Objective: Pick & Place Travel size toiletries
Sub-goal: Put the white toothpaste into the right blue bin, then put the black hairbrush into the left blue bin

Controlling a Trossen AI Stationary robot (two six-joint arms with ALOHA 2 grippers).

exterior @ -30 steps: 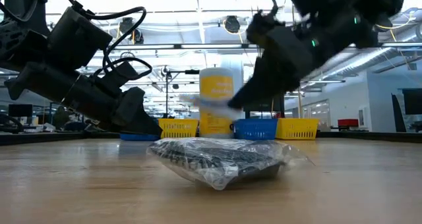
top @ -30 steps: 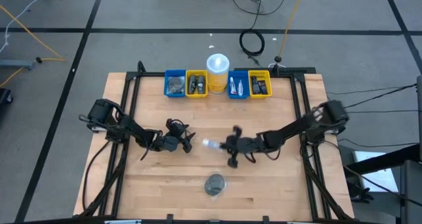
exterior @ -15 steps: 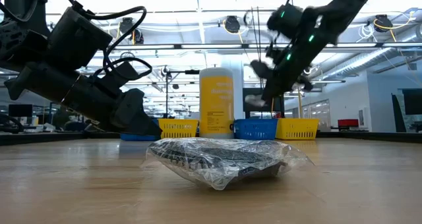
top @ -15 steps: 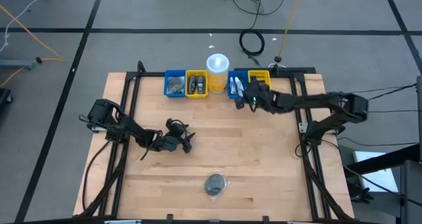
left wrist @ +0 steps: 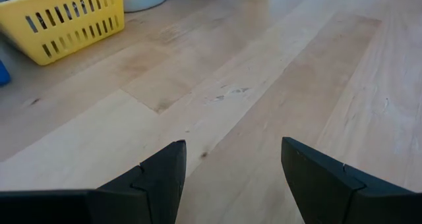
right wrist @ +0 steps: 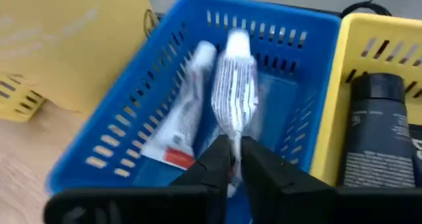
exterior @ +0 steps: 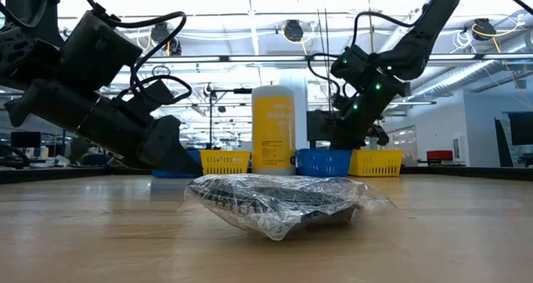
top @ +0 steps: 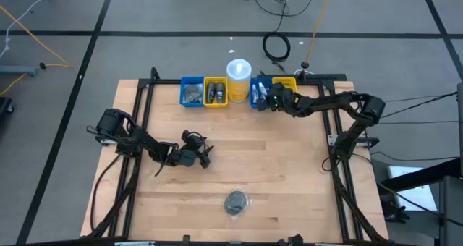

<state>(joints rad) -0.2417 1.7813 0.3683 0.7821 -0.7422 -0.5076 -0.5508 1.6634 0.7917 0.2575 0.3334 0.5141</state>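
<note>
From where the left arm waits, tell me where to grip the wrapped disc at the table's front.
Take the wrapped disc across its low rounded body, coming straight down with the left tool open wide; it lies flat, and its loose clear wrap gives no firm hold.

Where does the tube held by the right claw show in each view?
High view: hidden under the right claw over the blue bin.
Low view: not discernible behind the claw.
Left wrist view: not in it.
Right wrist view: white-silver tube, pinched above the blue bin.
Shared landmark: the yellow cup.
</note>
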